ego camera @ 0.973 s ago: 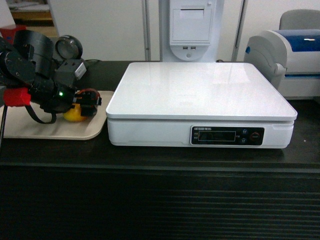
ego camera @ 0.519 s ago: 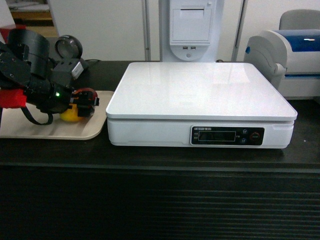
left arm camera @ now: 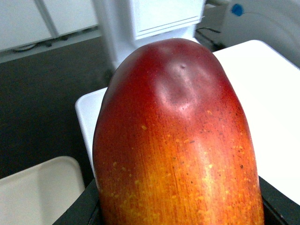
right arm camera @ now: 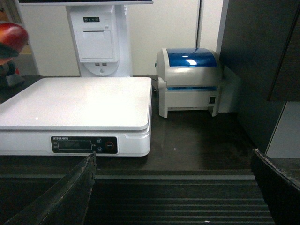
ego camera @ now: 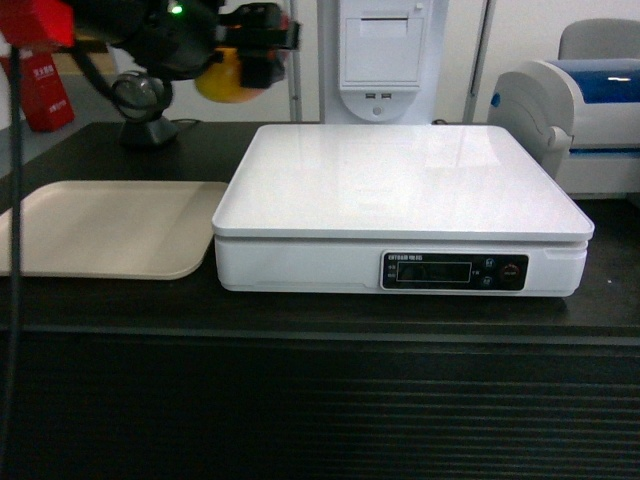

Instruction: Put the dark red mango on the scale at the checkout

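Mango (ego camera: 225, 78) up in the air at upper left of the head view, clamped between the left fingers (ego camera: 262, 44), above the dark surface (ego camera: 200, 150) and just short of the scale's back left corner; only its orange-yellow underside visible from there, with a green light glowing on the arm above. Fills the left wrist view, dark red at the top fading to speckled orange below, black finger edges at both lower corners. Left gripper (ego camera: 250, 45) closed on the fruit, touching nothing else.

Below and left: beige tray (ego camera: 110, 228) flat on the surface, its right edge just beside the scale. Behind the tray, a small round black device on a stand (ego camera: 140, 105), and a red object (ego camera: 42, 90) at the far left edge.

Centre: white scale (ego camera: 400, 180), flat square top, dark display strip and buttons (ego camera: 455, 271) on the front face, sitting near the front edge of the checkout surface above the ribbed front panel (ego camera: 320, 410). Behind the scale, a white upright terminal post (ego camera: 378, 60) with a slot and small ports.

Right: white-and-blue printer (ego camera: 575, 110) just beside the scale's back right corner, apart from it.

Right gripper (right arm camera: 173, 197) low in front of the ribbed panel, seen only in its own wrist view; dark fingers (right arm camera: 65, 197) spread wide, holding nothing. Same view: mango at the top left edge, scale and printer side by side on the surface
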